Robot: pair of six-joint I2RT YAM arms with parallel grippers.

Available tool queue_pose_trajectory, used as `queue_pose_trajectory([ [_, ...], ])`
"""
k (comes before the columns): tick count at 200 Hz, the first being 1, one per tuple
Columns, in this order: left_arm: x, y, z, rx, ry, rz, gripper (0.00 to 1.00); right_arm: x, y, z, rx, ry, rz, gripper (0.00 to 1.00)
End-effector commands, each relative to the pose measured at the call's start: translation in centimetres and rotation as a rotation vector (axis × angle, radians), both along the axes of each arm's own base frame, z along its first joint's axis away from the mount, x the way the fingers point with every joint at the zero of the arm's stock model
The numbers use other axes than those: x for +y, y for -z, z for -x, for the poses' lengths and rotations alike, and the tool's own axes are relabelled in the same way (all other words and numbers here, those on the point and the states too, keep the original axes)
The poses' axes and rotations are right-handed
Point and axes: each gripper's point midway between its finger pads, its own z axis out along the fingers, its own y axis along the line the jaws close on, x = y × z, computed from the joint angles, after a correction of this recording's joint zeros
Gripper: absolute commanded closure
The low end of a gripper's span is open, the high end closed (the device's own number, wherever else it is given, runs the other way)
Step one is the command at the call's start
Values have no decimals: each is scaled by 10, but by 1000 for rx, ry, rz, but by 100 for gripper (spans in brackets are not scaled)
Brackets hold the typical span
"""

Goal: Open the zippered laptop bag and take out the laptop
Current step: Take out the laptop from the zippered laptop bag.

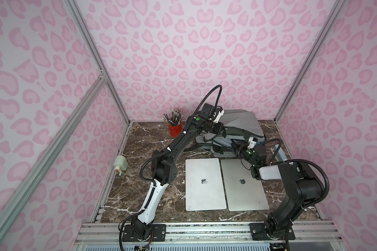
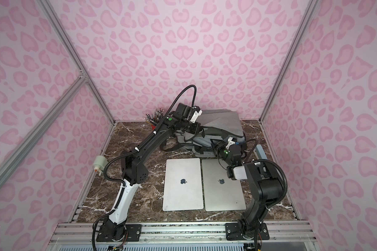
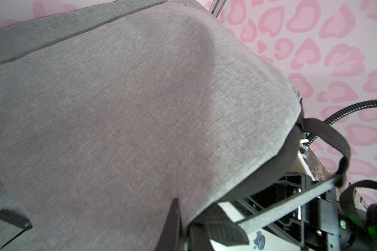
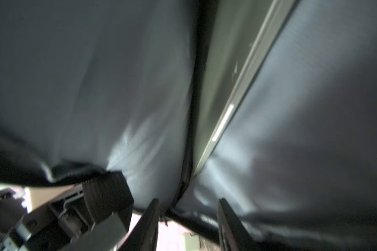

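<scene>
**A:** Where's your laptop (image 4: 224, 117)?

**B:** Inside the bag (image 1: 241, 123), upper centre of the top views. In the right wrist view its edge runs diagonally, up-right of your right gripper (image 4: 188, 219), whose jaws are spread. That arm's nearer.

**A:** And your left gripper (image 3: 183, 226)?

**B:** Pinching the bag's flap up. Marble table (image 1: 139, 150); two laptops (image 1: 205, 184) crowd the front.
</scene>
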Motion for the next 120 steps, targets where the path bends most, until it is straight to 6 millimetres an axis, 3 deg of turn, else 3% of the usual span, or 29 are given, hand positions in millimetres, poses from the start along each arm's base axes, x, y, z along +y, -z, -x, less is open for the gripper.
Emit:
queue_pose_trajectory([
  [1,-9,-17,2,-12,29,67,99,-1,-9,-13,-47,48,-43,55],
  [27,-12,-15,4,-4,46,74,99,8,3,-26,-4,66,-61,55],
  [63,-15,-16,8,-9,71,78,99,0,38,-31,126,169,-26,55],
  [106,-23,-22,12,-19,99,102,99,3,50,-49,133,186,-49,56],
  [120,-24,-21,14,-16,109,103,99,3,42,-55,90,199,-66,58],
])
